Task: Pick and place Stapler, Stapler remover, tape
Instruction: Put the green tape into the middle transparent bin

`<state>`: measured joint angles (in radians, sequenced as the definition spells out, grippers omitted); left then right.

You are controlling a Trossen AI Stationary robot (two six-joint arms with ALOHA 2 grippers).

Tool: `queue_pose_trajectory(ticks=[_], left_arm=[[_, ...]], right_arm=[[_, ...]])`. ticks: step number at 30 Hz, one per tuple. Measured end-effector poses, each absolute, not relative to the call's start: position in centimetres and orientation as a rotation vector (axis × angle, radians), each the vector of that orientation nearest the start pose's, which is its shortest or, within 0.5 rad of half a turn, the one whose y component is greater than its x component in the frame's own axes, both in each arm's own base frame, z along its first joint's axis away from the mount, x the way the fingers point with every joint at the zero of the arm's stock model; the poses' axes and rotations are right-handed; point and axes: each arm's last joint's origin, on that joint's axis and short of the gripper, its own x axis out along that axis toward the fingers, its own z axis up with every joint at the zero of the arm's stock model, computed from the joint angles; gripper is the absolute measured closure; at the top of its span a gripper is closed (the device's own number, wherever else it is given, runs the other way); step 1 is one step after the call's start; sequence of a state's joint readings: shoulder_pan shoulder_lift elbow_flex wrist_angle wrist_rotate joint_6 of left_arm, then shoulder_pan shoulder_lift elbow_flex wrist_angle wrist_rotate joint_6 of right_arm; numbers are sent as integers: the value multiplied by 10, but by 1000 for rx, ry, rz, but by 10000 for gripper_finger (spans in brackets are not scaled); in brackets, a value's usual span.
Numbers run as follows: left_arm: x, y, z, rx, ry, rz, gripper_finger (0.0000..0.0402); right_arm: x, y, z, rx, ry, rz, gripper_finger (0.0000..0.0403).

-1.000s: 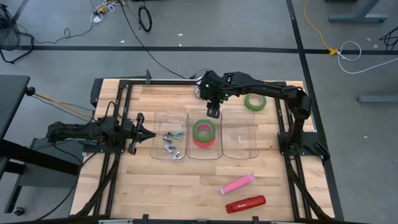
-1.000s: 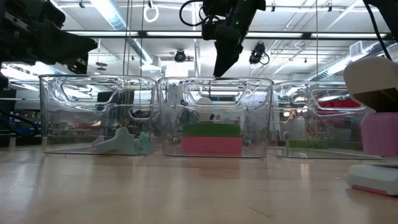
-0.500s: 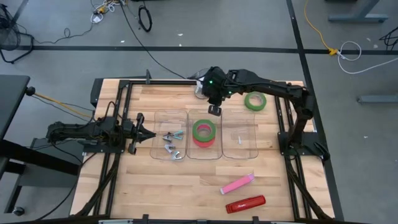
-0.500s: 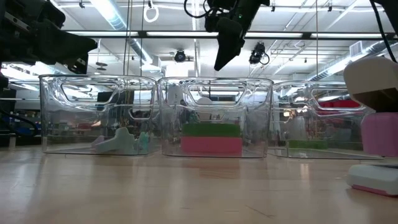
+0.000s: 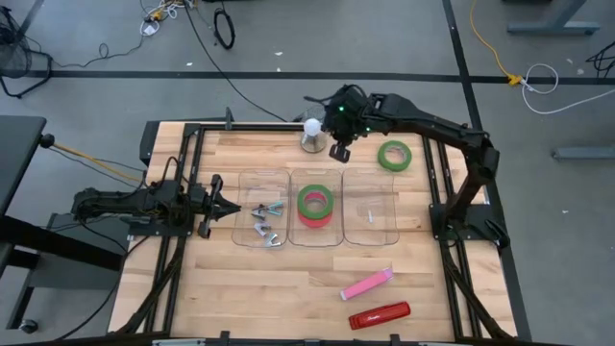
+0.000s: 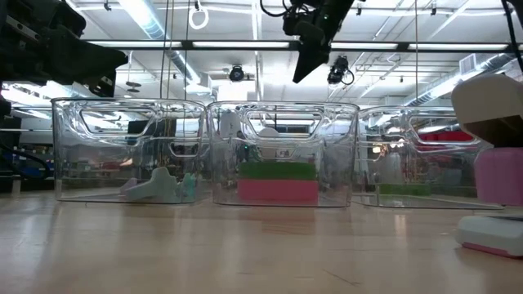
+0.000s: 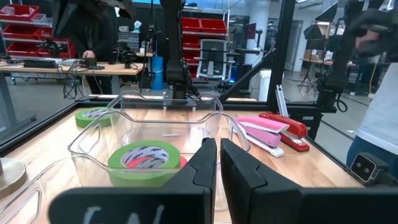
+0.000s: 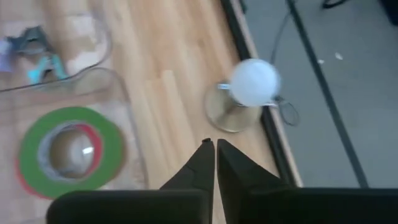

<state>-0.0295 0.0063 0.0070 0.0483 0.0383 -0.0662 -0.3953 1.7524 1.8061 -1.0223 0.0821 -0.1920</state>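
Change: the right gripper (image 5: 340,152) had lifted away from above the middle bin (image 5: 316,234) and drawn back toward the far edge of the counter (image 5: 288,288); its fingers had closed, empty.
Meaning: the green tape (image 5: 316,202) lay released inside the middle bin, so that placement looked finished.
Near, staplers: two on the counter, one red stapler (image 5: 379,314) and one pink stapler (image 5: 367,284), neither yet binned.
Middle, bins: three clear bins side by side; staple removers (image 5: 266,222), about three, in the left bin (image 5: 242,207); the right bin (image 5: 384,234) without tools.
Left gripper (image 5: 228,207): waiting beside the left bin, fingers closed, holding nothing.
Far, tape: a second green roll (image 5: 394,156) on the counter.
Far, other: one white ball on a round base (image 5: 312,135).
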Motion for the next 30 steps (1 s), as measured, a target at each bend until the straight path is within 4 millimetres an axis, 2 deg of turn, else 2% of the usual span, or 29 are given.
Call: queue_pose_trajectory(ticks=[6, 17, 25, 30], left_arm=[[97, -4, 170, -66, -47, -70, 376], [97, -4, 170, -66, -47, -69, 376], [97, -4, 170, -66, -47, -69, 376], [97, -4, 170, -66, -47, -69, 376]], right_arm=[[320, -153, 367, -30, 994, -437, 400], [293, -173, 376, 28, 1015, -560, 402], [278, -182, 372, 128, 1065, -627, 403], [261, -182, 362, 161, 1057, -683, 403]])
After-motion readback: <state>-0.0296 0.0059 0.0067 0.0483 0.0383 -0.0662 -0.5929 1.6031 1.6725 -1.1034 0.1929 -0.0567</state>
